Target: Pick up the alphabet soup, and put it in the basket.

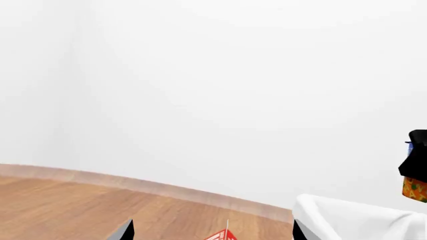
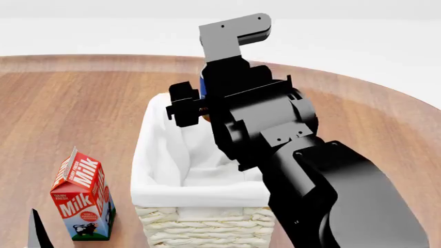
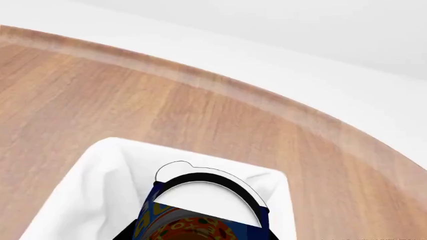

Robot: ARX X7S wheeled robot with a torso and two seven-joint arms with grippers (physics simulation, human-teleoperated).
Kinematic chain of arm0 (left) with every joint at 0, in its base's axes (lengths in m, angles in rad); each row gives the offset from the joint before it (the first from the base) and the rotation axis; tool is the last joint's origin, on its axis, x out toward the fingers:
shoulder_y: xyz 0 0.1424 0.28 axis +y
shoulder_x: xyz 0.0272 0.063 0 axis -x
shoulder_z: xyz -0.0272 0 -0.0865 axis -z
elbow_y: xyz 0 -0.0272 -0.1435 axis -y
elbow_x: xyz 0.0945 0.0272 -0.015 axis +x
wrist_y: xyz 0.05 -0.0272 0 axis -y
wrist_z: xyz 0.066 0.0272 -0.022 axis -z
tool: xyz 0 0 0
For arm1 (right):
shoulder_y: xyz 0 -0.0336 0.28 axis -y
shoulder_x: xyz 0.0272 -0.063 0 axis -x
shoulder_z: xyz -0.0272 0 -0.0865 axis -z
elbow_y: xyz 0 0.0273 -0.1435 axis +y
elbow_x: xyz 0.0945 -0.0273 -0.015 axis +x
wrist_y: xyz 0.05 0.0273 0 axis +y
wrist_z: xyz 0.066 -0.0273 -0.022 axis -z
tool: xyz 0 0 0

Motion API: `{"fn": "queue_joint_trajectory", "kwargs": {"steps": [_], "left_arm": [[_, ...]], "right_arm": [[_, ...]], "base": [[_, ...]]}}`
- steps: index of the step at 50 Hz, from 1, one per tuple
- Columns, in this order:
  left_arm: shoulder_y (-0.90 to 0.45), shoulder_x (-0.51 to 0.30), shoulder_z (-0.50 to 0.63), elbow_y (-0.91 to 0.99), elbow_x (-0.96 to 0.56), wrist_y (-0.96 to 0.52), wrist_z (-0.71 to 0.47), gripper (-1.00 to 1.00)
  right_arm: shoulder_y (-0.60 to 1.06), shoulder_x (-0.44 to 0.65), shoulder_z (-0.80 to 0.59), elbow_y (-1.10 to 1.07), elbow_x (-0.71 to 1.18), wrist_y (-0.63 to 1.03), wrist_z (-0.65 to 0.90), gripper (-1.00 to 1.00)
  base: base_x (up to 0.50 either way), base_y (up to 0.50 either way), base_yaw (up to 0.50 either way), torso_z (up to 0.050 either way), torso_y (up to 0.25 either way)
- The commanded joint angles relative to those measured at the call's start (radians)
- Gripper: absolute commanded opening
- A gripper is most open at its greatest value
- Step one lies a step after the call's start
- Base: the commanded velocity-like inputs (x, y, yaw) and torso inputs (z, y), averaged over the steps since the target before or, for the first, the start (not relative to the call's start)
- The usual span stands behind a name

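Note:
The alphabet soup (image 3: 175, 216) is a can with a blue label, an orange picture and a silver-white flat top. My right gripper (image 3: 200, 231) is shut on it and holds it above the basket (image 3: 93, 200), inside the line of the white cloth. From the head camera the black right arm hides most of the can; only a blue sliver of the alphabet soup (image 2: 202, 85) shows over the far end of the basket (image 2: 160, 192). In the left wrist view the alphabet soup (image 1: 414, 189) hangs over the basket's cloth (image 1: 347, 220). My left gripper (image 1: 213, 235) is open and holds nothing.
A red milk carton (image 2: 82, 196) stands upright on the wooden table (image 2: 76, 113), left of the basket and just ahead of the left gripper's finger (image 2: 38, 232). The carton's peaked top (image 1: 223, 235) shows between the left fingers. The table's curved far edge meets a white wall.

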Motion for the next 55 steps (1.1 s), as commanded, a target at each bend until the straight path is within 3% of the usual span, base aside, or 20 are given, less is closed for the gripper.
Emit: {"fn": "queue_joint_trajectory", "kwargs": {"steps": [1, 55], "left_arm": [[0.001, -0.001, 0.003, 0.002, 0.011, -0.001, -0.006, 1.0], [-0.002, -0.003, 0.018, 0.005, 0.047, -0.011, -0.027, 1.0]], "right_arm": [[0.003, -0.001, -0.063, -0.007, 0.02, -0.025, -0.011, -1.0], [0.003, -0.001, -0.081, -0.05, 0.038, -0.039, -0.031, -1.0]], "base": [[0.0, 0.0, 0.0, 0.0, 0.0], [0.0, 0.0, 0.0, 0.0, 0.001]]}}
